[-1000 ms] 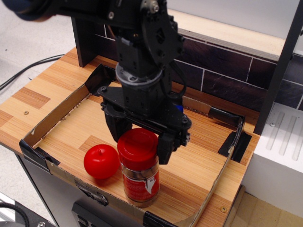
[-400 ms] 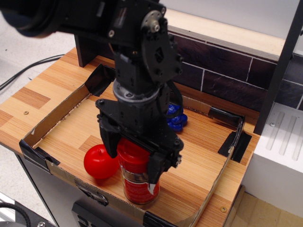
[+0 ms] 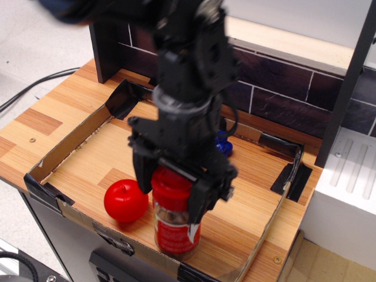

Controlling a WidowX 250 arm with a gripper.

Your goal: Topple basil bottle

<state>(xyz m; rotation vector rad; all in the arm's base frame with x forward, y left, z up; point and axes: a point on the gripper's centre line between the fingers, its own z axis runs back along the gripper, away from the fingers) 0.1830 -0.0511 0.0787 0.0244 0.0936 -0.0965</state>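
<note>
- Near the tray's front edge (image 3: 88, 226) the bottle (image 3: 174, 226) stands upright, red cap on top, label facing the camera; it is in much the same spot as a second ago, not toppled
- Over the bottle, the gripper (image 3: 172, 187) straddles the cap, one black finger (image 3: 143, 170) on the left in view and the other on the right, low beside the glass; the jaws are spread around the cap, and whether they press on it I cannot tell
- A second ago the gripper sat behind the cap with the whole red lid in clear sight; now the fingers flank the lid and hide its sides; compared with the frame just before, the wrist has shifted slightly right and up, and the arm is blurred
- The apple (image 3: 125, 200) lies just left of the bottle, close to it; whether they touch I cannot tell; its place has not changed
- The grapes (image 3: 223, 144) show only as a blue sliver behind the arm, toward the tray's back wall; a moment ago more of the cluster was visible; a second ago almost none
- The table (image 3: 41, 126) and the dark brick wall (image 3: 282, 97) behind it look as before
</note>
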